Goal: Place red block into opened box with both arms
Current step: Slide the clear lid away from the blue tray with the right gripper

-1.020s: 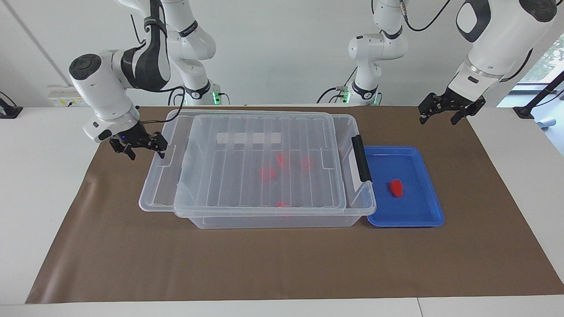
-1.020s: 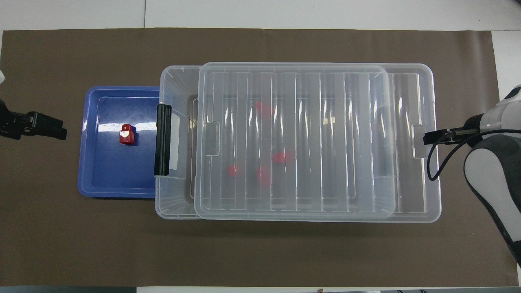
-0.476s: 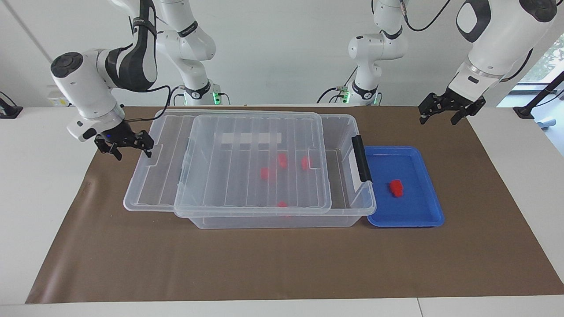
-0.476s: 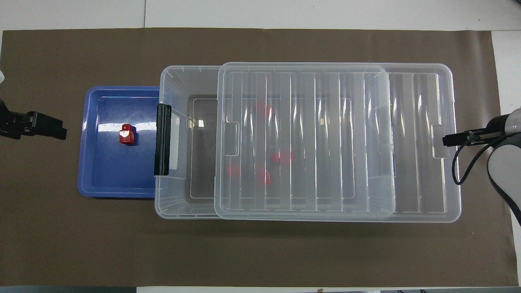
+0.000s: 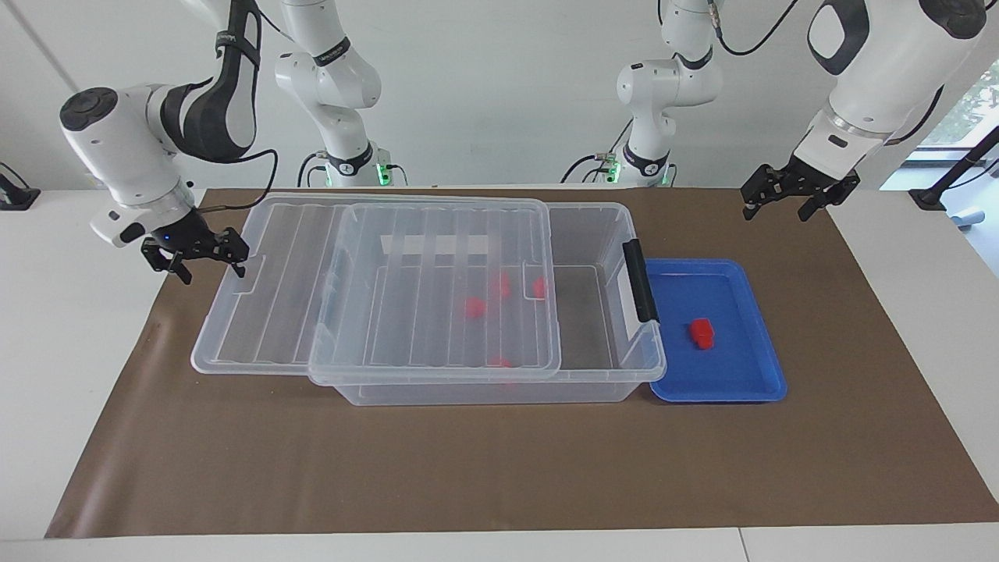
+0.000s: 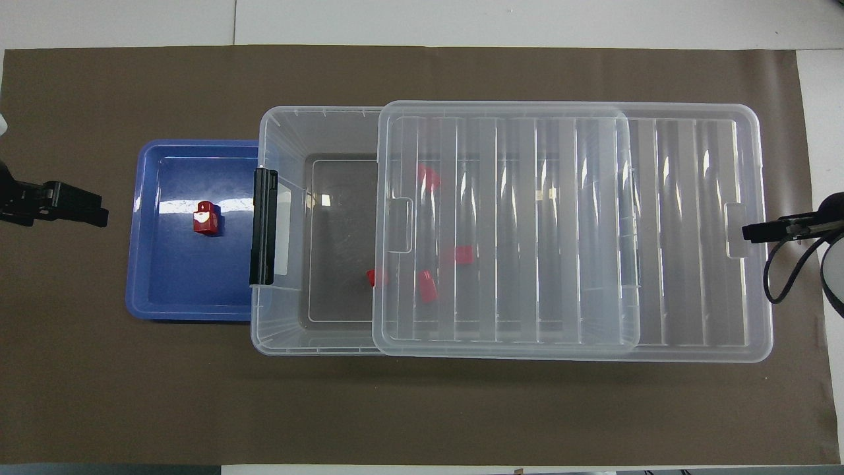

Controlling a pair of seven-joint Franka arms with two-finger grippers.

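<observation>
Brown mat [image 5: 499,468] covers the table; I read clock bearings from the overhead view, with 12 o'clock pointing away from the robots. The red block [image 5: 701,332] lies alone in the blue tray [image 5: 749,390], just at 9 o'clock of the box [image 5: 484,394], toward the left arm's end. I judge the block light, rigid and smooth-sided plastic. It should not crush, but it could slip or tip under an off-centre pinch, so I would take it across two flat opposing sides, low on the body and clear of the nub. The lid [image 5: 265,343] rests on the box, offset toward 3 o'clock. That leaves a strip of the box uncovered by the handle [image 5: 640,281], and I judge this gap wide enough for a drop. Several other blocks [image 5: 473,307] already lie inside. The right gripper [image 5: 212,273] sits at the lid's 3 o'clock end with its fingers spread wide. One fingertip is at the lid's end tab, though I cannot tell whether it hooks it. The left gripper [image 5: 776,211] hangs spread wide and empty over the mat, at the tray's 9 o'clock, touching nothing.
</observation>
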